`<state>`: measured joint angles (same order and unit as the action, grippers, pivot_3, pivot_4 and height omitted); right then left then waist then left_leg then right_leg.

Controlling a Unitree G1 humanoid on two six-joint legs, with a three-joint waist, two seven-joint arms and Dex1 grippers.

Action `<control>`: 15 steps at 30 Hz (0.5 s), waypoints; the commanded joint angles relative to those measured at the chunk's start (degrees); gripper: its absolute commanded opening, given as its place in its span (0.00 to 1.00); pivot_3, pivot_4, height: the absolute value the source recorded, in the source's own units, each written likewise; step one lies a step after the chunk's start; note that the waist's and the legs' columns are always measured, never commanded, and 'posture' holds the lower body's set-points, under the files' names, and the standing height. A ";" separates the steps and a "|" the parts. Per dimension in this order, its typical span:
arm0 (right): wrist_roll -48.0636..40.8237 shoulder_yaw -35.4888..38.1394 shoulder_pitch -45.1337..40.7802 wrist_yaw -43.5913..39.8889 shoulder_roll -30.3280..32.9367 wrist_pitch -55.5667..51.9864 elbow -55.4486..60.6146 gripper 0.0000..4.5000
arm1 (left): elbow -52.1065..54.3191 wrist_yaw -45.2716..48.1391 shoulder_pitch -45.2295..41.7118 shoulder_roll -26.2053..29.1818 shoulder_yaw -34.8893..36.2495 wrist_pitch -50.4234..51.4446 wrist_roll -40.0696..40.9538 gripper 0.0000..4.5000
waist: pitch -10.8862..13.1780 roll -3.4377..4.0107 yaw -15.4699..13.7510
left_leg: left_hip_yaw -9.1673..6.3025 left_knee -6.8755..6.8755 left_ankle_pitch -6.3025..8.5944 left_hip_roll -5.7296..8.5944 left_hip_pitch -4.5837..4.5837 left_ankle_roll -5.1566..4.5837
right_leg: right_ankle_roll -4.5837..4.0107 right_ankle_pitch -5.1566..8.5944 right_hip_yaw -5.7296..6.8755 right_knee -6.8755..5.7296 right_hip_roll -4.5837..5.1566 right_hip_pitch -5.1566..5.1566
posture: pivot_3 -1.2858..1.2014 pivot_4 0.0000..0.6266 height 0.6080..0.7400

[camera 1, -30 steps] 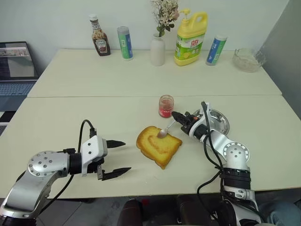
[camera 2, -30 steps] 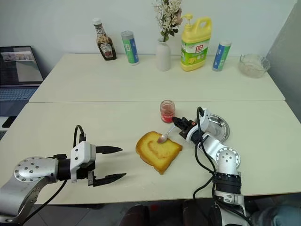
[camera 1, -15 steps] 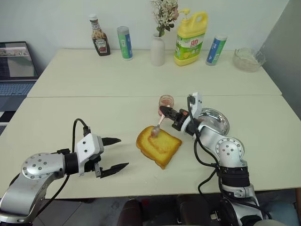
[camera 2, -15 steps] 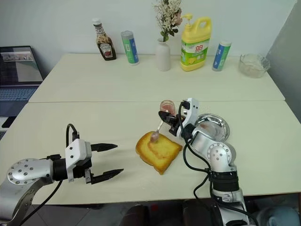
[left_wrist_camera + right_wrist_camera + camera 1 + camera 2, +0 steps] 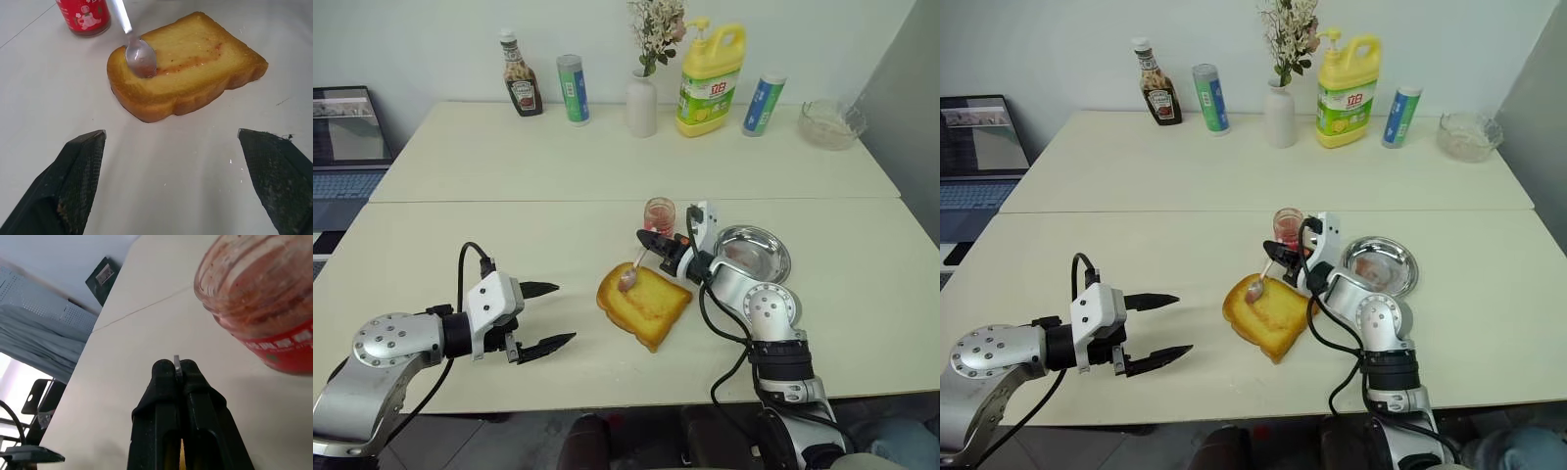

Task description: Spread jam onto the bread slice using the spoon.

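Bread slice, a thick square of golden-yellow toast with browner crust, lies flat on the cream table at the near centre; I judge it light and soft, liable to slide or dent under pressure, so strokes should stay gentle. My left gripper hovers near its left side, black fingers spread wide, holding nothing, placed to steady the crust if needed. My right gripper is pinched tight on the thin handle of the small silver metal spoon, whose bowl rests on the slice's left part beside a faint red smear. Small clear glass jar of red jam stands just behind the toast; it is fragile, and I judge it easily knocked.
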<state>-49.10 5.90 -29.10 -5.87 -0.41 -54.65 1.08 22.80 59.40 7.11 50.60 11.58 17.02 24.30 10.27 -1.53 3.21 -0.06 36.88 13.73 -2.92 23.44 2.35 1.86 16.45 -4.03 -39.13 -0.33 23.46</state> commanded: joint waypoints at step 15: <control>-6.97 8.59 -0.56 8.80 -6.44 -4.66 0.10 0.01 | 1.86 1.06 -0.20 0.72 0.13 -0.08 0.13 1.00 | 0.00 0.00 0.16 | 0.00 -0.01 0.00 -0.02 0.00 0.00 | 0.00 0.00 0.00 -0.01 -0.04 0.02 | 0.52 0.24 1.00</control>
<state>-55.62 14.46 -28.69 2.61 -6.04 -60.37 1.00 22.97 60.13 7.09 50.60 11.49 17.13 24.10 10.27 -1.53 3.37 -0.05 36.87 13.73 -2.94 23.44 2.35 1.86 16.45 -4.03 -39.12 -0.36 23.48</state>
